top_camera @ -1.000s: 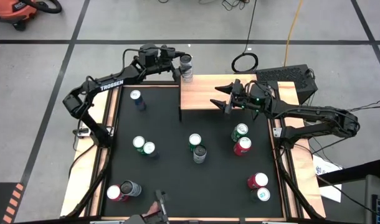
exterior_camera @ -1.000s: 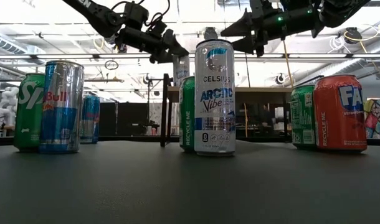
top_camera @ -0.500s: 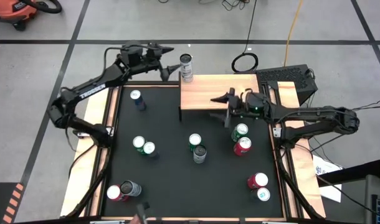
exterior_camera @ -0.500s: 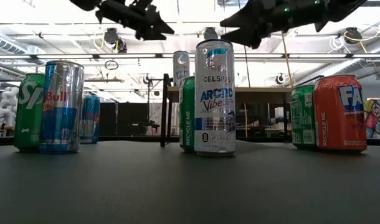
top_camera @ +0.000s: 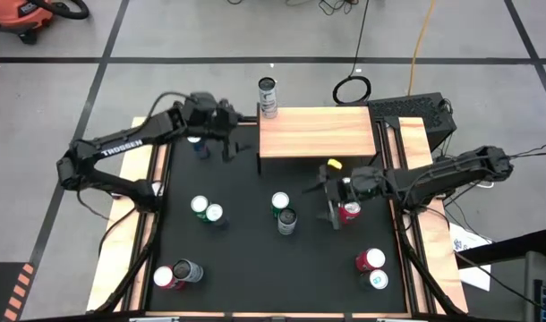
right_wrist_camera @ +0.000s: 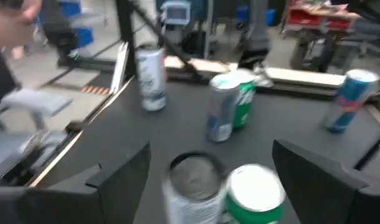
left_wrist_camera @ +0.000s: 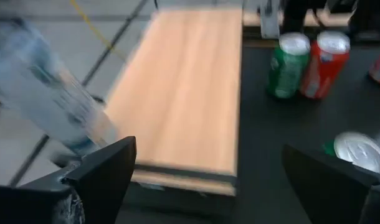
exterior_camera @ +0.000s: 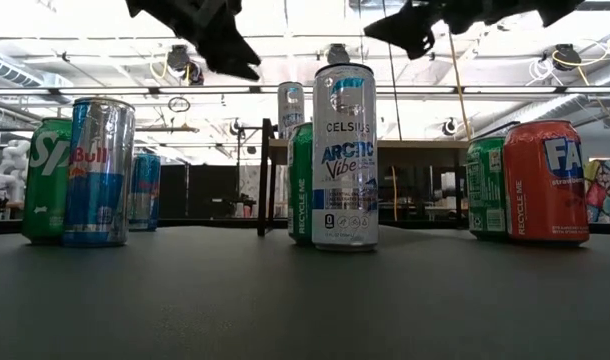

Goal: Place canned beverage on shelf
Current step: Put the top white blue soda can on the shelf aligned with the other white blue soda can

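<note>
A tall silver can [top_camera: 268, 97] stands upright on the far left corner of the low wood-topped shelf [top_camera: 316, 132]; it also shows in the low view [exterior_camera: 291, 108] and, blurred, in the left wrist view [left_wrist_camera: 50, 99]. My left gripper [top_camera: 228, 136] is open and empty, just left of the shelf's left end, above the table. My right gripper [top_camera: 328, 197] is open and empty, hanging near the green can [top_camera: 345, 187] and the red can [top_camera: 349, 212] in front of the shelf. Both grippers show at the top of the low view, the left [exterior_camera: 220, 40] and the right [exterior_camera: 405, 25].
Several more cans stand on the black table: a blue one [top_camera: 196, 139] under my left arm, a pair at the left [top_camera: 206, 210], a pair in the middle [top_camera: 283, 213], pairs at the near left [top_camera: 176, 273] and near right [top_camera: 371, 266]. Wooden rails line the table's sides.
My left gripper has let go of the silver can, which stays upright on the shelf's far left corner, then drawn back left and toward the near edge. My right gripper has gone from over the shelf toward the near edge, to the green and red cans.
</note>
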Controlling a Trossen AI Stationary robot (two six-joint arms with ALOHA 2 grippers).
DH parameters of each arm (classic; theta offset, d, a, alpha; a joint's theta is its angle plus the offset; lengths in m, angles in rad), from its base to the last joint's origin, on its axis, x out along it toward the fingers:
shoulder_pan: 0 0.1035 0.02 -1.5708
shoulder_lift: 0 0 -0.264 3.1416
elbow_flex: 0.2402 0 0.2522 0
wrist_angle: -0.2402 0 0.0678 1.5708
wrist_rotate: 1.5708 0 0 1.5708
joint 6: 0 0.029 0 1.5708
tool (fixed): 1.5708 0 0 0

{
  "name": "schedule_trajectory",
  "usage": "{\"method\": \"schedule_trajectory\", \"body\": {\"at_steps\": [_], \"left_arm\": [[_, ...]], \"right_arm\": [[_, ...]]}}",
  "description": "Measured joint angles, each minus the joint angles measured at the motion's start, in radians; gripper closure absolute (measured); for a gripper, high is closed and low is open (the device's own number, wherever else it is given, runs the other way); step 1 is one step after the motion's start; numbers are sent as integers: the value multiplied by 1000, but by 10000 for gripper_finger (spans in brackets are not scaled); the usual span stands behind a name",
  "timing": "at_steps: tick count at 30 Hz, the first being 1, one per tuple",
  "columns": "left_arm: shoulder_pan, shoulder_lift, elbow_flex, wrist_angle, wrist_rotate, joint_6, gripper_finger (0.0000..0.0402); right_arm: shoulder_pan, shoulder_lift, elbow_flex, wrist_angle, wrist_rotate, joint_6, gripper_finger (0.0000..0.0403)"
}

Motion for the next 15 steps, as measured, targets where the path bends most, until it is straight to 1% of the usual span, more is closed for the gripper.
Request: {"method": "schedule_trajectory", "body": {"at_steps": [3,5,7,11,15], "left_arm": [[-84,-31,-77,58,-52,-29,6],[-143,-54,-133,114,-88,-52,6],[-201,-67,-184,188,-124,-68,6],[-303,-71,-273,299,-178,-114,6],[-386,-71,-345,388,-225,-155,6]], "right_arm": [[52,38,0,7,76,14,59],[72,73,0,11,141,27,52],[80,114,0,42,183,44,49],[84,181,0,121,196,70,49],[88,244,0,147,194,105,49]]}}
